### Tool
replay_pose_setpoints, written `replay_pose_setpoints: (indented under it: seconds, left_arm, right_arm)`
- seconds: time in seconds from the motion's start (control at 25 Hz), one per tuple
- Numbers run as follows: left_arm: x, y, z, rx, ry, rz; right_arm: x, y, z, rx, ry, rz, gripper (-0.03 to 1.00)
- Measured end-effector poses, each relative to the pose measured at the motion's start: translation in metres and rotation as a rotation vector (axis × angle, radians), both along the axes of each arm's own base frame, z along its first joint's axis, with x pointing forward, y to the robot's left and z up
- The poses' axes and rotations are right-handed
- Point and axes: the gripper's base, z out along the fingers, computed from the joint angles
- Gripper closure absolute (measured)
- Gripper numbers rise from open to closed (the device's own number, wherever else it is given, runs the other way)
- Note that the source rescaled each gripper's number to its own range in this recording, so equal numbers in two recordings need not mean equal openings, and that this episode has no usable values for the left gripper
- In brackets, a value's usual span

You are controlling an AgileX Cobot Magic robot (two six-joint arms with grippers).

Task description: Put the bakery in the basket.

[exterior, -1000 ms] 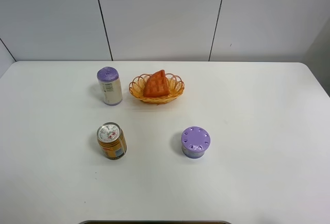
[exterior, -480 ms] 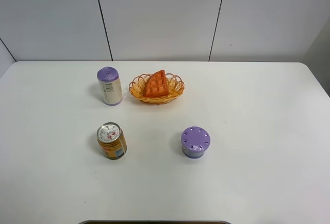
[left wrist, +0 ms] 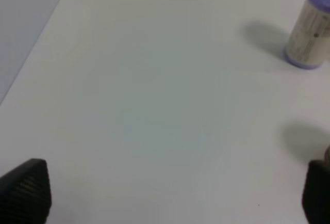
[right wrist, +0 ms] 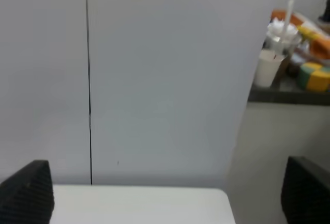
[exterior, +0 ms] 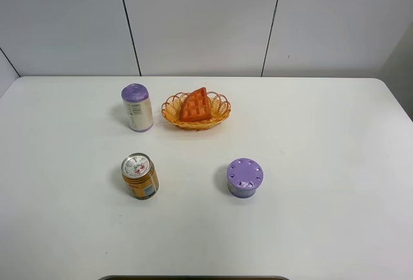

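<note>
A: Overhead view, what's on the counter (exterior: pixel 310 228)?
B: Bakery (exterior: pixel 195 106) sits inside the basket (exterior: pixel 221 108), leaning tilted, point up toward the back wall. Basket is at the rear centre of the counter. Purple-capped white can (exterior: pixel 137 107) stands upright just left of the basket, apart from it. Orange can (exterior: pixel 140 176) stands nearer the front, on the left. Purple-lidded jar (exterior: pixel 244 177) is front, right of the orange can, well apart from it. No arms visible in this view.
A: Left wrist?
B: Left gripper (left wrist: pixel 170 190) is spread wide, one dark fingertip (left wrist: pixel 28 188) at each lower corner, nothing between them, only bare counter (left wrist: pixel 144 100). Purple-capped white can (left wrist: pixel 309 30) shows at the far edge of the frame, upright. Blurry shadow near the other fingertip, can't tell its source.
A: Right wrist?
B: Right gripper (right wrist: pixel 167 193) also spread wide, empty, aimed at the wall panels (right wrist: pixel 154 69). Only a strip of the counter edge (right wrist: pixel 139 203) is visible. Off to the side, a shelf (right wrist: pixel 286 95) with a white cup (right wrist: pixel 268 66) and some coloured clutter, too blurry to identify.
</note>
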Motion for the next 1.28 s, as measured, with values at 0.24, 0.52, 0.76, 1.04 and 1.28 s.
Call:
replay_pose_setpoints:
  seconds: [0.24,0.52,0.76,1.04,1.28]
  left_arm:
    - [0.0,0.0,0.0,0.0,0.0,0.0]
    - [0.0,0.0,0.0,0.0,0.0,0.0]
    - [0.0,0.0,0.0,0.0,0.0,0.0]
    - [0.0,0.0,0.0,0.0,0.0,0.0]
    - [0.0,0.0,0.0,0.0,0.0,0.0]
  right_arm:
    - [-0.029,0.002,-0.041,0.023,-0.011,0.003,0.33]
    - [-0.011,0.002,-0.107,0.069,0.145,0.01,0.33]
    - [0.025,0.002,-0.159,0.083,0.341,0.004,0.33]
    - [0.054,0.001,-0.207,0.089,0.417,0.018,0.33]
    - [0.046,0.001,-0.228,0.088,0.379,0.018,0.33]
